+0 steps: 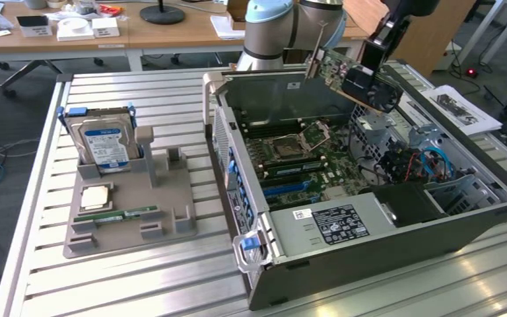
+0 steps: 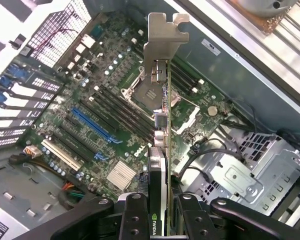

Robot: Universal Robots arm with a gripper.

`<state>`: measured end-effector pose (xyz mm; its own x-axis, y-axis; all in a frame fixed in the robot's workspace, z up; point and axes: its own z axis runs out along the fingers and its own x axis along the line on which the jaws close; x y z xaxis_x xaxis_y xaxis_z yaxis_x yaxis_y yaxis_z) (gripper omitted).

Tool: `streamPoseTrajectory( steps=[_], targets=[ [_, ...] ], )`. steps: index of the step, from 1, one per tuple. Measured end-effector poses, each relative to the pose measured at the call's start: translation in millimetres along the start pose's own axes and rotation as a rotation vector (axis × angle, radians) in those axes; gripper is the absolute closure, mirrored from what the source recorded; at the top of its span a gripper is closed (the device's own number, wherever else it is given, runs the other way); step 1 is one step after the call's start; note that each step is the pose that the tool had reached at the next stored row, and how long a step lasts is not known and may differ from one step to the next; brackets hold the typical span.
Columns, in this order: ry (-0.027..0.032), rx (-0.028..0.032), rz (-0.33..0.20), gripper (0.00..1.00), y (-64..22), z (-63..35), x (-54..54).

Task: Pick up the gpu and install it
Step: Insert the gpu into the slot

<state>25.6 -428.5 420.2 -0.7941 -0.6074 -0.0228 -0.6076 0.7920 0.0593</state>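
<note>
Overhead, the end effector (image 1: 372, 58) is closed on the gpu (image 1: 352, 78), its fingers (image 2: 132, 212) pinching the cooler end. The card hangs tilted above the open computer case (image 1: 395, 264) on the desk (image 1: 103, 290), well apart from the motherboard (image 1: 298, 165).

**Hazards (judged).**
- The grip takes one end only, so the long free end could swing or slip under any contact.
- The silver bracket leads, and it could catch the case wall or the loose cables before the edge connector reaches the blue slot (image 2: 96, 126).
- A tilt carried down into the slot would jam the connector.
- The uncovered processor socket (image 1: 293, 142) lies just beneath the card, so a dropped card could strike it.

**Legible marks.**
- The NVIDIA logo shows on the card between the fingers.
- Small white lettering on the motherboard appears to read DELL.
- The sticker (image 1: 335, 224) on the inner cover and the blue-white label of the hard drive (image 1: 103, 142) cannot be read.
</note>
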Motion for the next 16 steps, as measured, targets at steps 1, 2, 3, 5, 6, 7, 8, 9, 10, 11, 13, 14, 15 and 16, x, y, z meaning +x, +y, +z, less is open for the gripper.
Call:
streamPoseTrajectory(
  steps=[1, 2, 3, 5, 6, 7, 8, 9, 10, 11, 13, 14, 15, 16],
  targets=[
    [0.0004, -0.0001, -0.007, 0.73, 0.0, 0.0, 0.0],
    [0.0008, -0.0003, -0.014, 0.73, 0.0, 0.0, 0.0],
    [0.0012, -0.0004, -0.021, 0.73, 0.0, 0.0, 0.0],
    [0.002, -0.0007, -0.035, 0.73, 0.0, 0.0, 0.0],
    [0.0023, -0.0009, -0.041, 0.73, 0.0, 0.0, 0.0],
    [0.0027, -0.001, -0.048, 0.73, 0.0, 0.0, 0.0],
    [0.0031, -0.0011, -0.054, 0.73, 0.0, 0.0, 0.0],
    [0.0035, -0.0013, -0.062, 0.73, 0.0, 0.0, 0.0],
    [0.0039, -0.0015, -0.068, 0.73, 0.0, 0.0, 0.0],
    [0.0043, -0.0016, -0.075, 0.73, 0.0, 0.0, 0.0],
    [0.0051, -0.0019, -0.089, 0.73, 0.0, 0.0, 0.0],
    [0.0056, -0.002, -0.096, 0.73, 0.0, 0.0, 0.0],
    [0.006, -0.0022, -0.103, 0.73, 0.0, 0.0, 0.0],
    [0.0063, -0.0024, -0.111, 0.73, 0.0, 0.0, 0.0]
  ],
)
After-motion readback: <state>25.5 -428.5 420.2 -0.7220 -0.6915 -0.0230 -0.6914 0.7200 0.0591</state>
